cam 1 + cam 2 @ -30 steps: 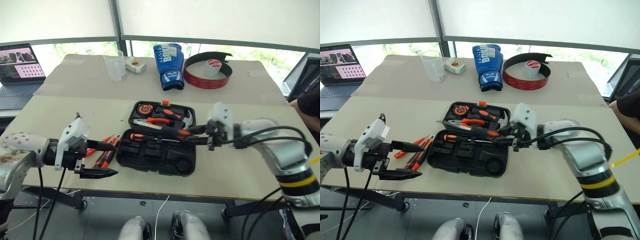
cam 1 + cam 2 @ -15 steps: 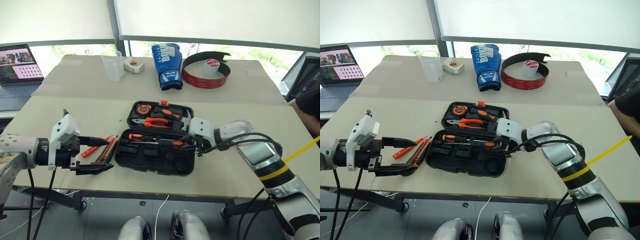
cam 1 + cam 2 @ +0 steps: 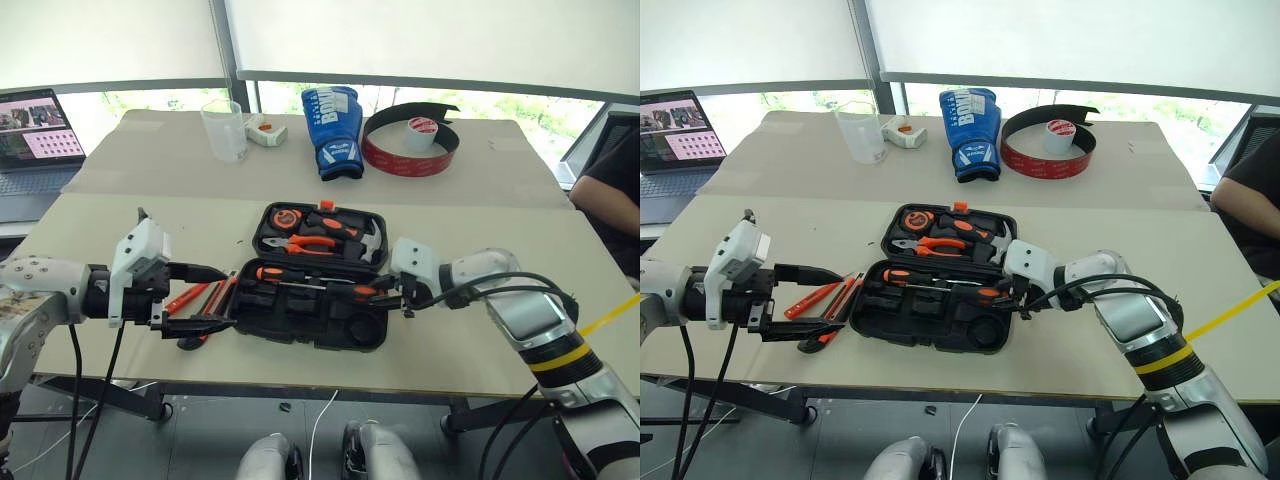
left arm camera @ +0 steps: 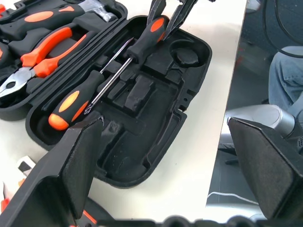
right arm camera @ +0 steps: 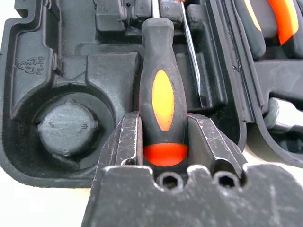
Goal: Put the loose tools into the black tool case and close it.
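While its two fingers flank the butt end of a black-and-orange screwdriver handle, the right claw sits low over the front half of the black tool case. The pads lie against the handle's sides, though whether they are squeezing it or have just let go cannot be told. The handle lies in a moulded slot beside a round recess, its shaft running away along the case.

A second black-and-orange screwdriver lies in the same half, head to tail with the first, the two shafts side by side. The rear half of the open case holds orange-handled pliers, a steel-headed hammer and a small round orange-and-black item, possibly a tape measure.

The left claw hangs just left of the case with its fingers spread wide and nothing between them, pointing toward the case. Under and beside it on the tabletop lie the remaining loose tools, thin orange-and-black pieces close together and just clear of the case's left edge.

Farther back stand a clear plastic cup, a blue boxing glove and a red-and-black curved band around a roll of tape. A laptop sits open at the far left.
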